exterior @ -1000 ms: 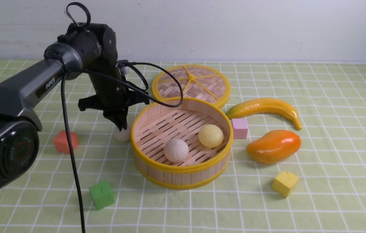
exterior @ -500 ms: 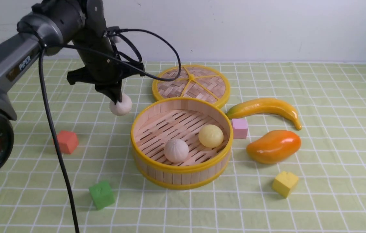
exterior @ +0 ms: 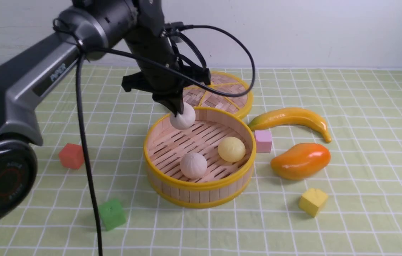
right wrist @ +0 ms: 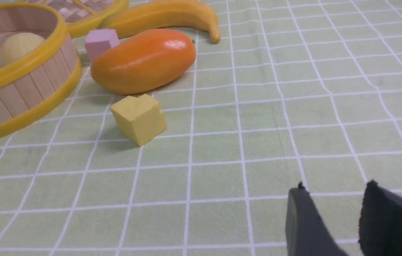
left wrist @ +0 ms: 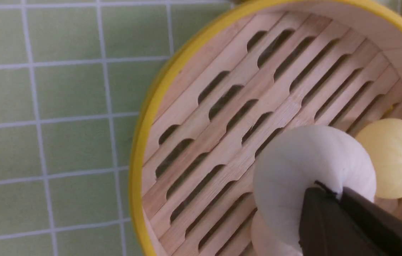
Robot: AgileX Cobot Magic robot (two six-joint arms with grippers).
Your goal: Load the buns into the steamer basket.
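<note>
Front view, tool: left gripper [exterior: 176, 113] clamped on the held bun [exterior: 184, 120], which hangs just inside the basket's [exterior: 201, 186] far rim.
Front view, load: pale bun [exterior: 194, 165] and yellow bun [exterior: 231, 149] lie inside the basket.
Front view, marking: left arm [exterior: 26, 89] lettering appears to read "PIPER".
Left wrist view, risk: the jaws pinch only the held bun's [left wrist: 307, 160] edge. It could slip out, strike the rim and roll outside the basket.
Right wrist view, tool: right gripper [right wrist: 336, 185] partly open, empty, well apart from the basket.

dark right gripper [right wrist: 336, 202] over pale green checked tablecloth [right wrist: 258, 106], jaws parted, bare cloth between. well apart from it, yellow foam cube [right wrist: 138, 119] near glossy orange mango [right wrist: 144, 60]. beyond, pink foam cube [right wrist: 100, 42] and yellow plastic banana [right wrist: 165, 14]. pale yellow round bun [right wrist: 19, 48] inside wooden-slat steamer basket with yellow rims [right wrist: 26, 89].
</note>
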